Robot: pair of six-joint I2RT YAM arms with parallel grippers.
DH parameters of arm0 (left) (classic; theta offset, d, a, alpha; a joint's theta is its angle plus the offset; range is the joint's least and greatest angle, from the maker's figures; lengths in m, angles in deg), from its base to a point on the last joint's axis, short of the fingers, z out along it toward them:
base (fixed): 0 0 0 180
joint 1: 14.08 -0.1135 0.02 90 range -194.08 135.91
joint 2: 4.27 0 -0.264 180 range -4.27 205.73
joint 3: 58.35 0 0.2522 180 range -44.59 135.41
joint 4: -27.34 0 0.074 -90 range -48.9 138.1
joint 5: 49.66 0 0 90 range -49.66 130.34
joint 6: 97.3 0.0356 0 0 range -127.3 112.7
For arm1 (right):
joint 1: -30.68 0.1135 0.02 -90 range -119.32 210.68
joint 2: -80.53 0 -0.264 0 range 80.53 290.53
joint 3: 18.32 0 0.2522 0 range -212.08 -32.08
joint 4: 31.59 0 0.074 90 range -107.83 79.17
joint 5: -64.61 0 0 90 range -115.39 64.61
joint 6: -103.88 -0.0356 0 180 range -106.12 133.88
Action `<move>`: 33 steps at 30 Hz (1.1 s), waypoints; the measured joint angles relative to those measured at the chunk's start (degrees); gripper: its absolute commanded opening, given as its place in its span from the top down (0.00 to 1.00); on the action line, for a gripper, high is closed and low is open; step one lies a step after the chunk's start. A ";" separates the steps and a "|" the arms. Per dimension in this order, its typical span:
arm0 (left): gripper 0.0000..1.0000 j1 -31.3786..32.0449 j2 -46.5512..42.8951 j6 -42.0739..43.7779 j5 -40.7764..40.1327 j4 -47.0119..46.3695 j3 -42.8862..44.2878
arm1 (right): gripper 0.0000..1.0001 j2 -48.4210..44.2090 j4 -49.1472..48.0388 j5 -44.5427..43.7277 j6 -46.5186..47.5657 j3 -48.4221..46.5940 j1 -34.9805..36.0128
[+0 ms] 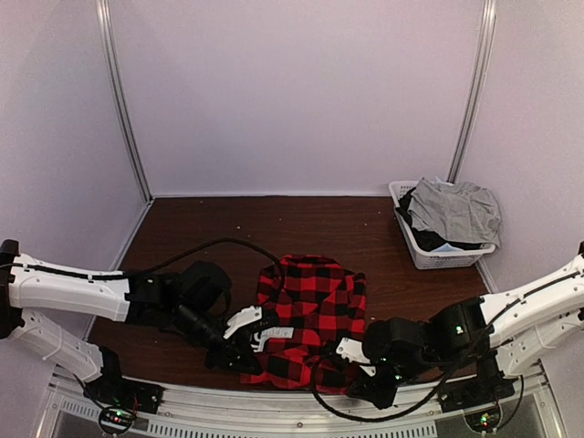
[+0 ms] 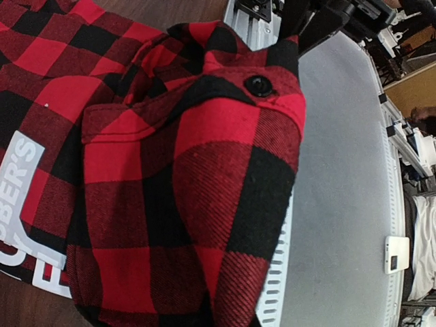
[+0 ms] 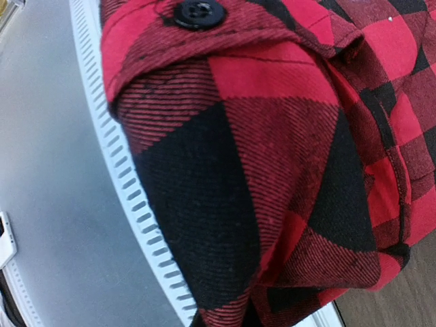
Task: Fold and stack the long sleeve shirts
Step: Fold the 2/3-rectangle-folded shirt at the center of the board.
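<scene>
A red-and-black buffalo-check flannel shirt (image 1: 310, 310) lies partly folded on the dark brown wooden desk (image 1: 274, 228). It is well apart from the white plastic mesh basket (image 1: 406, 239), to the basket's left and nearer the arms. The basket itself holds a crumpled grey garment (image 1: 456, 212) over darker cloth.

The left tool (image 1: 239, 354) is clamped on the near shirt corner farther from the basket. The right tool (image 1: 351, 365) is pinched shut on the near corner closer to the basket. Both wrist views are filled with bunched check cloth, each showing a black button (image 2: 258, 85), and the fingers are hidden behind it.

Gripping both near corners at once probably keeps that edge taut and level, so it can be carried over the shirt, away from the arms, as one straight fold.
</scene>
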 measured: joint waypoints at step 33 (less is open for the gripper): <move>1.00 -21.05 15.98 -2.78 15.19 -8.37 13.88 | 0.23 0.70 3.43 12.87 14.71 -7.65 -35.63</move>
